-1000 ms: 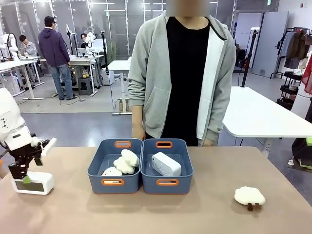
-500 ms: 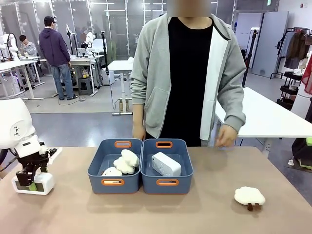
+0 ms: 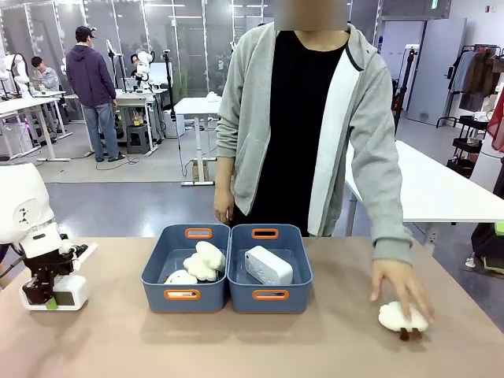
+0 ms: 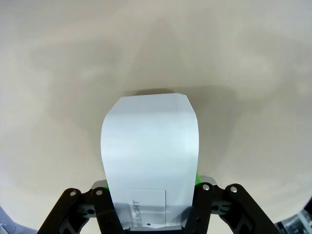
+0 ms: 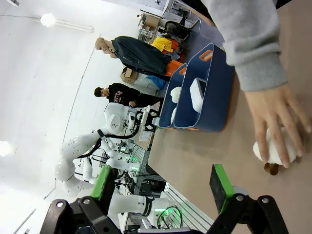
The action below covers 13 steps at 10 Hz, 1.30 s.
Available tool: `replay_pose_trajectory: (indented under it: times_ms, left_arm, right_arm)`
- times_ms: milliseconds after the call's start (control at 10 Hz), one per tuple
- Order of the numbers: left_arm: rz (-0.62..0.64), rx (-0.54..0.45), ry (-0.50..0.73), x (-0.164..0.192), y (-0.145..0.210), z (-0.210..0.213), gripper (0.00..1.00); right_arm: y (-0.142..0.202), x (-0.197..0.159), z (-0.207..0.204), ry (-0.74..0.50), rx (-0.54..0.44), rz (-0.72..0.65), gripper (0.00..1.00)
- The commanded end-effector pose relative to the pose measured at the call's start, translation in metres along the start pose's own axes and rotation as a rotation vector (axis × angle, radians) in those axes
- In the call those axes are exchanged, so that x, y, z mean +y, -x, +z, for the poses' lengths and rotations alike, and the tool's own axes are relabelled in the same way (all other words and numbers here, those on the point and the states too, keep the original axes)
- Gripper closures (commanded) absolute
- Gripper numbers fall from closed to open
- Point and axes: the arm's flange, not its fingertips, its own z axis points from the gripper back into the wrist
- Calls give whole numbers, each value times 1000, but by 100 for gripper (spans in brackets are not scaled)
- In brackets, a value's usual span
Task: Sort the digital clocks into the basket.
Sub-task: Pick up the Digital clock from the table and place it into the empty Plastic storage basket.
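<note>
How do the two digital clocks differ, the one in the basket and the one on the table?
The basket clock lies tilted inside the right blue basket; the table clock stands upright on the table at the robot's left. The basket clock is free; the left gripper grips the table clock. Both are white rounded boxes.

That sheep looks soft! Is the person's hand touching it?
Touching. The front view shows the person's hand lying on the sheep plush, covering its top.
</note>
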Motion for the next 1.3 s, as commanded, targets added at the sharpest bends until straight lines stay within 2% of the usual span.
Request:
replay_pose_trajectory:
  times_ms: [0,200,400,600,900,1000,1100,1200]
  left_arm:
    - [91,-19,12,-8,3,26,100]
    - [283,-25,66,-27,9,61,100]
    - [469,-72,53,-53,12,96,100]
    - [471,-136,1,-70,-3,121,100]
    - [338,-465,-114,-91,-51,163,100]
    - [310,-496,-163,-88,-56,165,100]
    - [360,-458,-154,-101,-41,174,100]
    - [402,-462,-211,-103,-20,173,100]
  right_arm:
    - [1,3,1,-1,5,4,0]
    - [1,3,1,-1,5,4,0]
    - [1,3,1,-1,5,4,0]
    - [1,3,1,-1,5,4,0]
    - [1,3,1,-1,5,4,0]
    - [1,3,1,-1,5,4,0]
    - [1,3,1,-1,5,4,0]
    - [1,3,1,-1,5,4,0]
